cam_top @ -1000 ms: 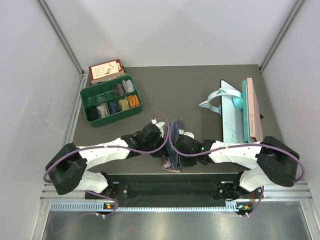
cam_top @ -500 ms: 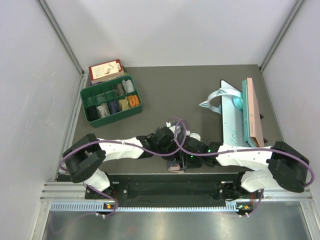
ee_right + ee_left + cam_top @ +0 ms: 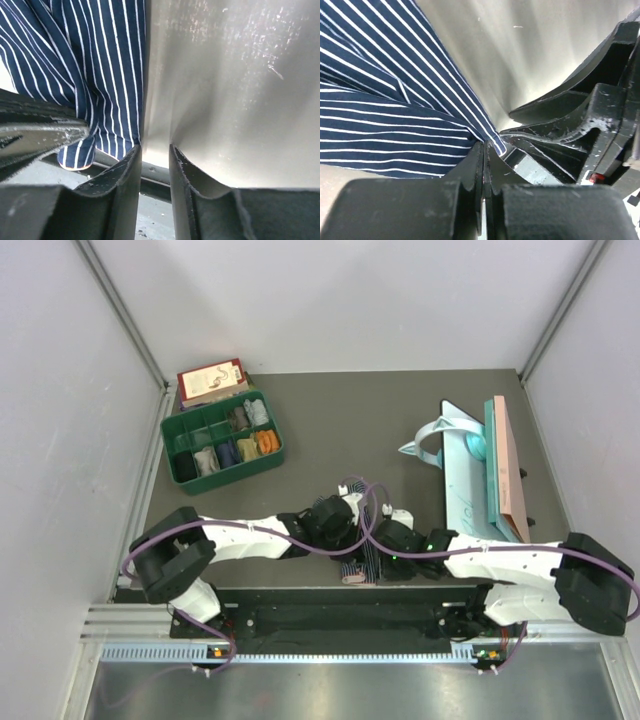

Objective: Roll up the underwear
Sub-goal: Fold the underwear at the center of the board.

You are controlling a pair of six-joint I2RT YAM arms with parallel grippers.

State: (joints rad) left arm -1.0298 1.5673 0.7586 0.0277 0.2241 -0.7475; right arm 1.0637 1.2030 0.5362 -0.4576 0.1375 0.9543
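Observation:
The dark blue underwear with thin white stripes (image 3: 365, 562) lies bunched at the table's near edge between my two grippers, its pale pink trim at the front. My left gripper (image 3: 350, 530) is shut on an edge of that cloth, as the left wrist view (image 3: 484, 146) shows, with the striped cloth (image 3: 395, 100) spreading to its left. My right gripper (image 3: 385, 542) sits just right of the cloth. In the right wrist view (image 3: 155, 150) its jaws stand a little apart with bare table between them, and the striped cloth (image 3: 100, 75) lies beside the left finger. A black rolled item is in the green box.
A green compartment box (image 3: 222, 445) with small rolled items stands at the back left, a red-and-white box (image 3: 210, 380) behind it. A teal rack with boards (image 3: 480, 465) stands at the right. The table's near edge (image 3: 280, 587) runs right under the cloth.
Both grippers have moved right and toward the near edge with the striped underwear. The cloth is drawn into a narrower bundle between them.

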